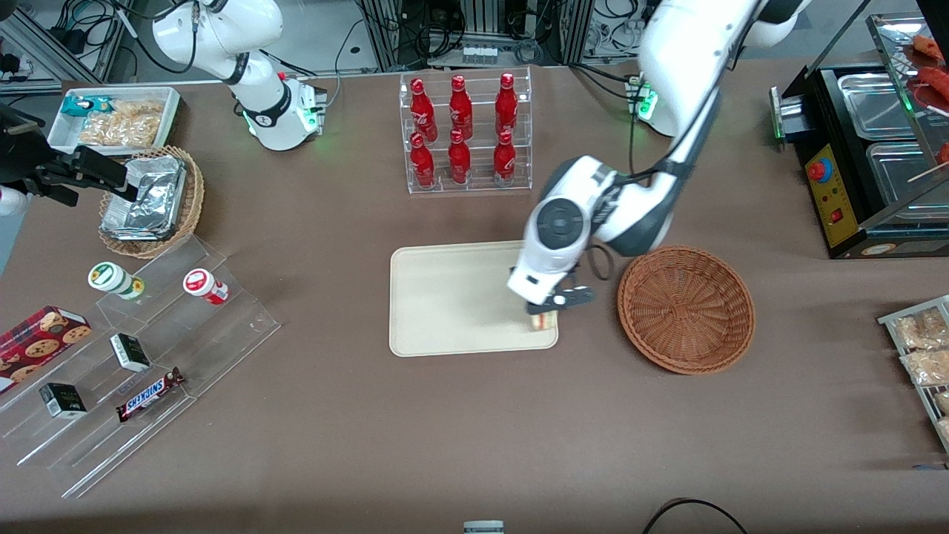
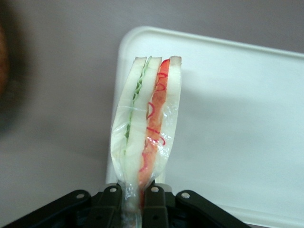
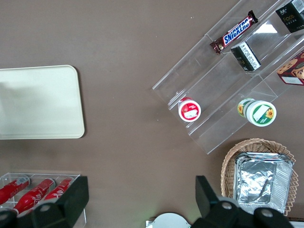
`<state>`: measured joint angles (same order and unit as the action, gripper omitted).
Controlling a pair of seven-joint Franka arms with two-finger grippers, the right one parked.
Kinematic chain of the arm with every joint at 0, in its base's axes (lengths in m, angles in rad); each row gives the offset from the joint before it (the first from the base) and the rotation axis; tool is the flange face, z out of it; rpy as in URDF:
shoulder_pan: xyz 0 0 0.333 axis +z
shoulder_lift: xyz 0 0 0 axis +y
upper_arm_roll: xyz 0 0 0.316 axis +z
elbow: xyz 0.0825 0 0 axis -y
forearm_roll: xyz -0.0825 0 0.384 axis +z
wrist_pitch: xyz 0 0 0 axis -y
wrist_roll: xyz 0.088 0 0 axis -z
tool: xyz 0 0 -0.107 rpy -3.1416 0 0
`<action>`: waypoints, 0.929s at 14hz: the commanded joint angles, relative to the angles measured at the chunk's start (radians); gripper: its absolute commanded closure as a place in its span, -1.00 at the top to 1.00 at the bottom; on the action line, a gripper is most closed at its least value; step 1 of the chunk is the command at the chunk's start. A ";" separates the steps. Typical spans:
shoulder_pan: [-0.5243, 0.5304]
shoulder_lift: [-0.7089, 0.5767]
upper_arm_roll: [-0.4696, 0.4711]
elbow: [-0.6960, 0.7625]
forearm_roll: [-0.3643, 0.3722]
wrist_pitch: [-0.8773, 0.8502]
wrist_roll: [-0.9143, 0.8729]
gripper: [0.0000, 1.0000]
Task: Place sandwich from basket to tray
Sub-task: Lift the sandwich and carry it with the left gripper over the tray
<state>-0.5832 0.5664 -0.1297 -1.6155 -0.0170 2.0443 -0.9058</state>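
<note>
The sandwich, a plastic-wrapped wedge with green and red filling, is held by its wrapper end in my left gripper, which is shut on it. In the front view the gripper holds the sandwich over the corner of the cream tray nearest the basket and the front camera. The tray's rim lies under the sandwich. The reddish-brown wicker basket stands empty beside the tray, toward the working arm's end of the table.
A clear rack of red bottles stands farther from the front camera than the tray. A clear stepped stand with snacks, a tan basket of foil packets and a white bin lie toward the parked arm's end. A black appliance is at the working arm's end.
</note>
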 commanded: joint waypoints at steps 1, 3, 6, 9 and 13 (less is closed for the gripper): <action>-0.079 0.090 0.013 0.115 0.012 -0.016 -0.077 -0.89; -0.110 0.127 0.013 0.163 0.011 -0.016 -0.103 -0.89; -0.135 0.168 0.015 0.212 0.011 -0.016 -0.122 -0.88; -0.144 0.188 0.015 0.216 0.011 -0.013 -0.130 -0.85; -0.141 0.193 0.013 0.215 -0.001 0.005 -0.146 1.00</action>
<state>-0.7105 0.7496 -0.1279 -1.4324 -0.0173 2.0524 -1.0223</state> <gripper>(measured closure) 0.683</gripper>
